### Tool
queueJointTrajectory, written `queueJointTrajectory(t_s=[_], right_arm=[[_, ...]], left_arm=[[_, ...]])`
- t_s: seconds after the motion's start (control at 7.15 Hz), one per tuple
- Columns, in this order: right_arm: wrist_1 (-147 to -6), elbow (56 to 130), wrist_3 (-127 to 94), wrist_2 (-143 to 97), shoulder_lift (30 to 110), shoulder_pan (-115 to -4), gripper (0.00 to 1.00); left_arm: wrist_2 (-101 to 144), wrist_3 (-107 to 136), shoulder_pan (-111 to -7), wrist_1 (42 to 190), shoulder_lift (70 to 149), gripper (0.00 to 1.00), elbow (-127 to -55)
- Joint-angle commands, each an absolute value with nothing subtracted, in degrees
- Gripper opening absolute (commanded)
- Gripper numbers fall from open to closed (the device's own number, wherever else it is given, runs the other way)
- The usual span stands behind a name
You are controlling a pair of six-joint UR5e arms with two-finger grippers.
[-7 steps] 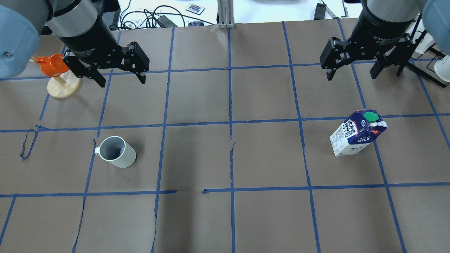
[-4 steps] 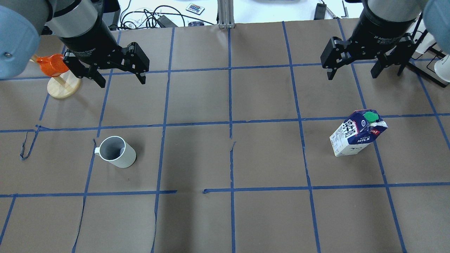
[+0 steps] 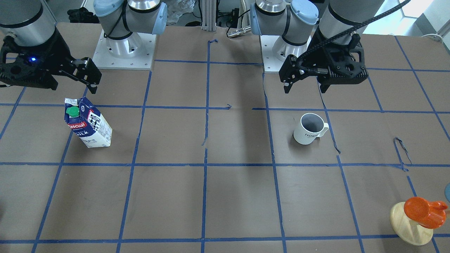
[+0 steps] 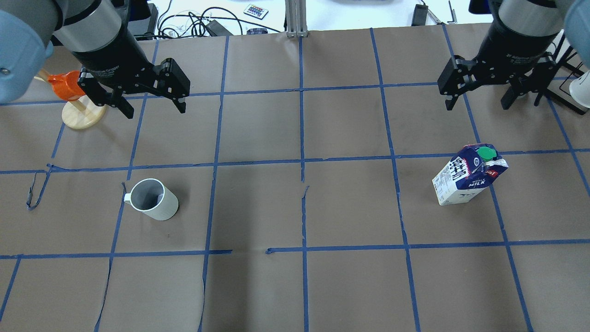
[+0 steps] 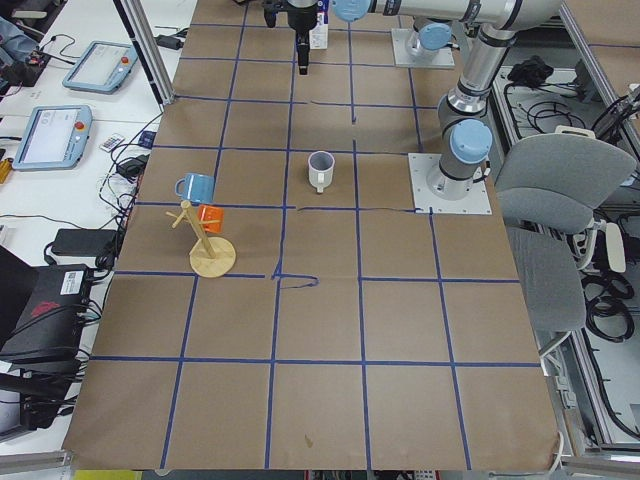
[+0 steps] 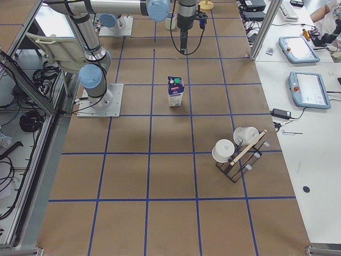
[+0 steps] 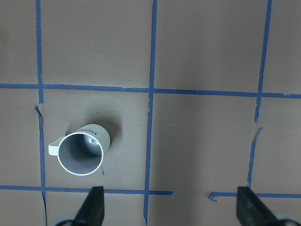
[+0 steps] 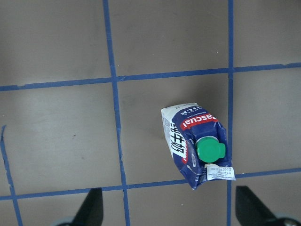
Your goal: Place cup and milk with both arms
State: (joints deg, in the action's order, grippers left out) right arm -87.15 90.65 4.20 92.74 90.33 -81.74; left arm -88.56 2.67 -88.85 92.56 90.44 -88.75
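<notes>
The white cup (image 4: 154,199) stands upright on the brown table, left of centre, with its handle pointing to the view's left; it also shows in the front view (image 3: 309,129) and the left wrist view (image 7: 82,149). The milk (image 4: 468,180), a blue-and-white carton with a green cap, stands on the right and also shows in the front view (image 3: 88,123) and the right wrist view (image 8: 195,146). My left gripper (image 4: 155,109) hangs open and empty above the table, beyond the cup. My right gripper (image 4: 477,105) hangs open and empty beyond the milk.
A wooden mug stand (image 4: 83,115) with an orange cup (image 4: 67,85) stands close to the left of the left gripper. A black rack with white cups (image 6: 240,154) stands at the far right. Blue tape lines form a grid on the table.
Both grippers have dropped lower. The left one has shifted slightly left, the right one to the right. Both stay open. The cup and the milk have not moved.
</notes>
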Motion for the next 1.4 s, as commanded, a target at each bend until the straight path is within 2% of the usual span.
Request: queueJointTrajectory(t_s=[0.0, 0.56, 0.84, 1.12, 1.26], right_arm=[[-87.1, 94.11, 11.3, 92.9, 90.26, -78.05, 1.0], [-100.62, 105.45, 20.27, 94.3, 90.26, -77.52, 1.0], [-100.72, 106.43, 21.09, 96.31, 90.09, -77.43, 1.0], [-106.15, 109.5, 21.01, 97.03, 89.47, -76.82, 1.0], [-106.26, 109.6, 21.09, 96.86, 89.39, -76.12, 1.0]], left_arm=[[-88.42, -1.64, -85.71, 91.94, 91.05, 1.0, -95.06], [-88.51, -12.83, -74.64, 86.95, 92.19, 1.0, -108.86], [-87.98, -11.96, -75.14, 81.07, 93.68, 1.0, -114.23], [-88.15, -8.53, -77.86, 74.72, 95.7, 1.0, -115.49], [-88.33, -9.05, -77.96, 74.01, 96.67, 0.94, -115.49]])
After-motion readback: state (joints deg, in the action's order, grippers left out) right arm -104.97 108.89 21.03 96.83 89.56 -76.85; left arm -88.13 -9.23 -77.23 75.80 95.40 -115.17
